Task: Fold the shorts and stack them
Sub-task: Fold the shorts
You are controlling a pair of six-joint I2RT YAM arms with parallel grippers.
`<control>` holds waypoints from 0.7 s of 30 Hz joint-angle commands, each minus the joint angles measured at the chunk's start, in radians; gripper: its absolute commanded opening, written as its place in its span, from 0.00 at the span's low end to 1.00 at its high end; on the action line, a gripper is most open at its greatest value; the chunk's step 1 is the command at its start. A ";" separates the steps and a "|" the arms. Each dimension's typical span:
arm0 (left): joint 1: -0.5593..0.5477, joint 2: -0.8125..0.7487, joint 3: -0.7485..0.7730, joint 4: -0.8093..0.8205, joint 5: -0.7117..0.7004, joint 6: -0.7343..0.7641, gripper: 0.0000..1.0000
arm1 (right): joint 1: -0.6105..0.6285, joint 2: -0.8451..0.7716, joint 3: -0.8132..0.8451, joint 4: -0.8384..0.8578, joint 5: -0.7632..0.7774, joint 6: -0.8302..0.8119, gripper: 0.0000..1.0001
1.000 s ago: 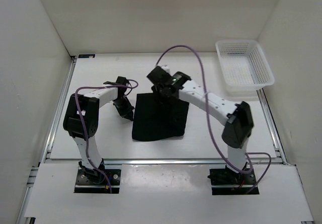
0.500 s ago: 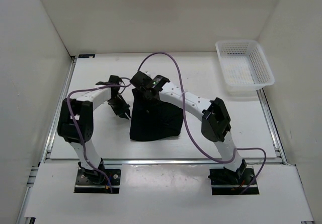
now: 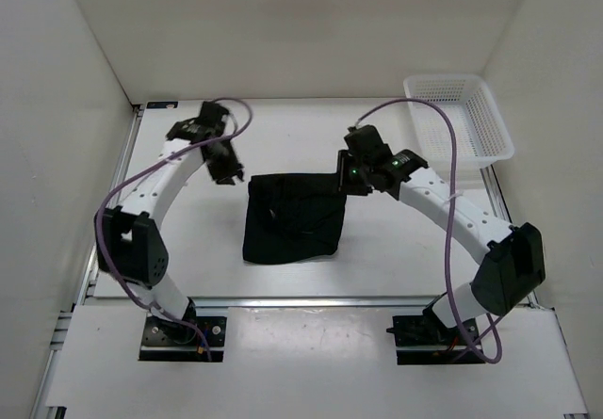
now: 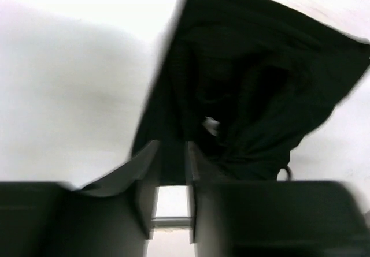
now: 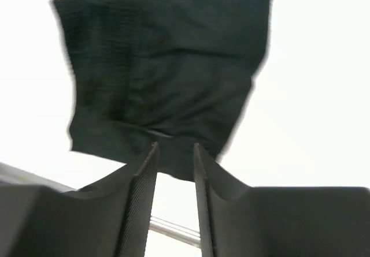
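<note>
Shorts [image 3: 292,219]: located near the centre of the table [image 3: 188,249], folded into 1 compact, roughly square black bundle, lying flat, with slight wrinkling on the upper layer and the near edge somewhat uneven. Left gripper [image 3: 226,169]: positioned just beyond the far-left corner of the bundle, close to it but apart from the fabric as seen from the top camera. Jaws set to a narrow gap in the left wrist view, 2 fingers [image 4: 144,176] nearly parallel, nothing clamped between them, bare table surface visible through the gap. In that same view, black fabric spread out ahead of the fingers, with 1 small pale spot in the folds, too blurred to identify. Right gripper [image 3: 347,179]: positioned at the far-right corner of the bundle; contact with the cloth not determinable from above. Jaws likewise set to a narrow gap in the right wrist view, nothing held, fabric edge and pale table visible between the 2 fingers. Fabric in that view blurred, with ribbed texture along 1 side. White mesh basket [image 3: 459,127]: placed at the far-right corner of the table, well apart from the shorts and from both grippers.
</note>
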State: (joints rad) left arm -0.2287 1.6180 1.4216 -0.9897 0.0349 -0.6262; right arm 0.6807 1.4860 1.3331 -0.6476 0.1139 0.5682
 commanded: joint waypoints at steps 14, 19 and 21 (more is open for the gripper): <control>-0.328 0.494 0.476 -0.187 -0.126 0.048 0.96 | -0.108 -0.105 -0.187 -0.012 -0.026 0.052 0.50; -0.328 0.451 0.415 -0.135 -0.037 0.060 0.15 | -0.127 -0.115 -0.196 -0.012 -0.026 0.042 0.50; -0.328 0.419 0.405 -0.135 -0.036 0.060 0.10 | -0.138 -0.124 -0.196 -0.012 -0.026 0.042 0.50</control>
State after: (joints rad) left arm -0.5518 2.1456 1.8400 -1.1385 -0.0437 -0.5724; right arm 0.5533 1.3937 1.1461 -0.6559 0.0830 0.6144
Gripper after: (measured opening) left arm 0.149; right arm 0.504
